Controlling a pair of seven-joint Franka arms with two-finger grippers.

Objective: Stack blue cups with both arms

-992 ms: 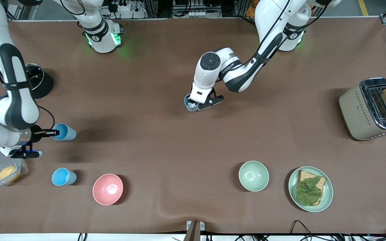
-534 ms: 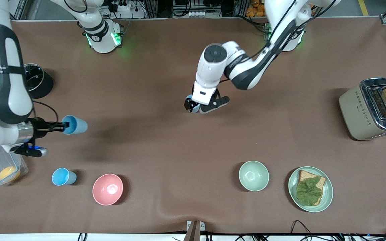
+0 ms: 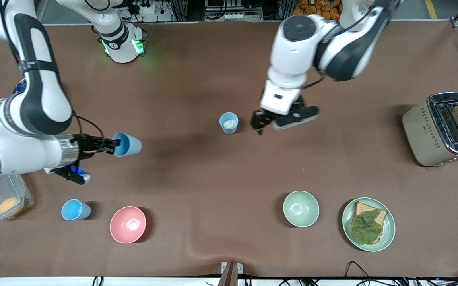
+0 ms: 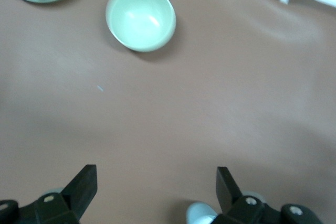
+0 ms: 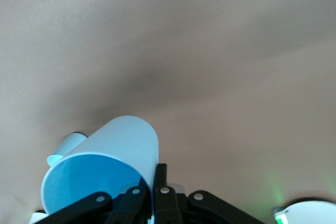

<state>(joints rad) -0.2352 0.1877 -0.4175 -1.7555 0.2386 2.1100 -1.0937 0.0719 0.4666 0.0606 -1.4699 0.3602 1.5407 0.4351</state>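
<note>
So the big change: the left gripper (image 3: 261, 126) has let go of the cup in the middle of the table (image 3: 228, 122) and pulled up and away toward the left arm's end. Its jaws are spread wide with nothing between them, which the left wrist view backs up. That cup now stands upright on its own mid-table, looking like a single cup with something white inside it.

Meanwhile the right gripper (image 3: 111, 145) has lifted its cup (image 3: 127, 144) off the table and swung it toward the middle. The fingers are clamped on the rim and the cup hangs tilted on its side. It looks like the left arm has cleared out so the right one can drop its cup into the standing one.

A third cup (image 3: 75, 209) sits untouched near the front camera, beside the pink bowl (image 3: 128, 224).

The cups are smooth light-blue plastic, round and tapered with no handles, so they should nest easily. The table (image 3: 197, 174) is covered in a matte brown sheet.
</note>
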